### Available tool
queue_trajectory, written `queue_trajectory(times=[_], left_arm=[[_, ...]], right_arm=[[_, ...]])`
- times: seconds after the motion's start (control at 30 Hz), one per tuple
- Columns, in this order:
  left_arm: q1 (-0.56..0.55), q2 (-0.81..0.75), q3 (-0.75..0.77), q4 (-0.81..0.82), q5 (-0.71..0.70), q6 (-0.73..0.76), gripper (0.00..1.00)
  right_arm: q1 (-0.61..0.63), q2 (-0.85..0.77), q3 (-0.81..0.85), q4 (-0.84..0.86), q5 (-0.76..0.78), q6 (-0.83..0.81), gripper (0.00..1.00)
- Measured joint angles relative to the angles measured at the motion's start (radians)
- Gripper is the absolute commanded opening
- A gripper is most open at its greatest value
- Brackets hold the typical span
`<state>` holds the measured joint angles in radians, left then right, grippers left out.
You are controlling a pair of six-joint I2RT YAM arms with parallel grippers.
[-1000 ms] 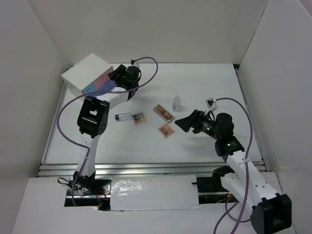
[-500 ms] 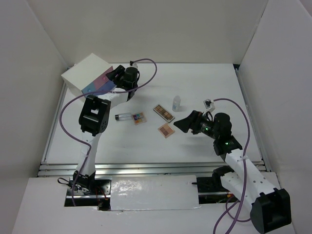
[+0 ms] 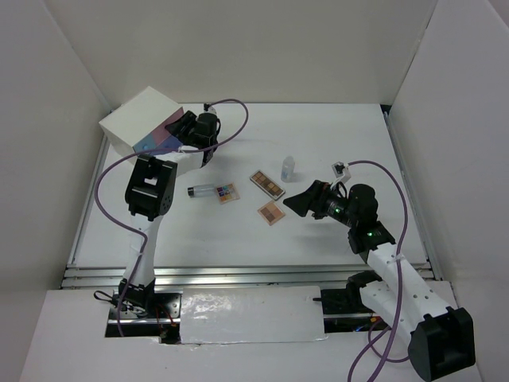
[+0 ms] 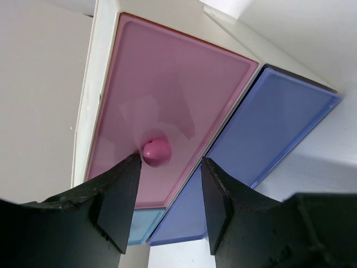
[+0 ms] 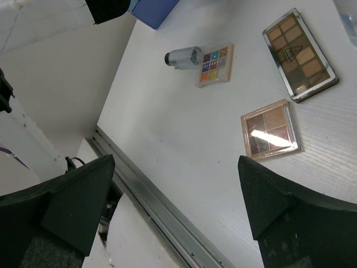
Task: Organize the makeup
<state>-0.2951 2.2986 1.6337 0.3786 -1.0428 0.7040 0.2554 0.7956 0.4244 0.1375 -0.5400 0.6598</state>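
The knob (image 4: 156,151) of the pink drawer (image 4: 178,84) sits between the part-open jaws of the left gripper (image 4: 170,166), just beside one finger; the right gripper (image 5: 175,164) hangs wide open, empty

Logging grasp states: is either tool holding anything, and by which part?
Nothing held: left tool straddles the pink drawer's knob, unclamped; right tool open, empty.
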Motion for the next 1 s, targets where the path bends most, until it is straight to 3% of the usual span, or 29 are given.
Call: queue_trajectory(times=[0.37, 0.7, 1.0], left_arm=[[-0.002, 0.002, 0.016, 0.033, -0.003, 0.051, 0.57], [-0.002, 0.021, 0.046, 0.081, -0.013, 0.106, 0.44], [-0.002, 0.03, 0.045, 0.121, -0.021, 0.132, 0.47]], right_arm=[[0.0, 0.0, 0.0, 0.002, -0.003, 0.0, 1.0], [0.0, 0.0, 0.0, 0.004, -0.016, 0.0, 1.0], [0.0, 0.0, 0.0, 0.004, -0.017, 0.0, 1.0]])
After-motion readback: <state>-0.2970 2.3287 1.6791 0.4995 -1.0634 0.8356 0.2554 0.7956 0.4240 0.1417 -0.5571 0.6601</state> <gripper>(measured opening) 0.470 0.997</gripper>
